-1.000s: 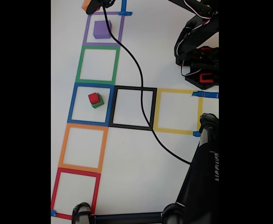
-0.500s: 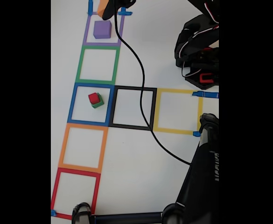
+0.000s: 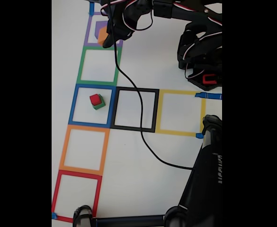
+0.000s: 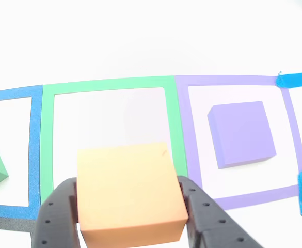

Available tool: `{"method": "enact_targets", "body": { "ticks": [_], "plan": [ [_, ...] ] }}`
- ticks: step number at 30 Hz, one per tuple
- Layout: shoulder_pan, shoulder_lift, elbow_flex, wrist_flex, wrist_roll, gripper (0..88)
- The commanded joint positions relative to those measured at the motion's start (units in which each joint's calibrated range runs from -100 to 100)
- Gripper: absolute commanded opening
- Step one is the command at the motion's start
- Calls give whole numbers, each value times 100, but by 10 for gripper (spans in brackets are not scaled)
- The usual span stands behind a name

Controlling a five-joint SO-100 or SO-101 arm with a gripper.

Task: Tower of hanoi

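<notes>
over purple square point(image 3: 88, 37) | claw point(image 4: 131, 199) clamps orange block point(image 4: 130, 192)

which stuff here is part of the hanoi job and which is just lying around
In the job:
- orange foam cube, clamped in the black gripper
- purple foam cube in the purple tape square
- small red cube stacked on a green cube
- green tape square

Lying about:
- black cable
- black stand

Tool point(image 4: 131, 206) clamped around orange block point(image 4: 130, 192)
</notes>
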Motion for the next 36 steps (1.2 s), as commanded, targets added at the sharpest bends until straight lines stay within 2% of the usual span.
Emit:
{"method": "enact_targets", "body": {
  "ticks": [1,8,18,28,36],
  "plan": [
    [-208,300,867,-1887,36,134],
    [-256,1922,1795,-4916,36,134],
    [-122,3901,2067,-7531,36,136],
    [-93,5314,2113,-9094,36,137],
    [-112,5895,2049,-9539,36,138]
  ]
}}
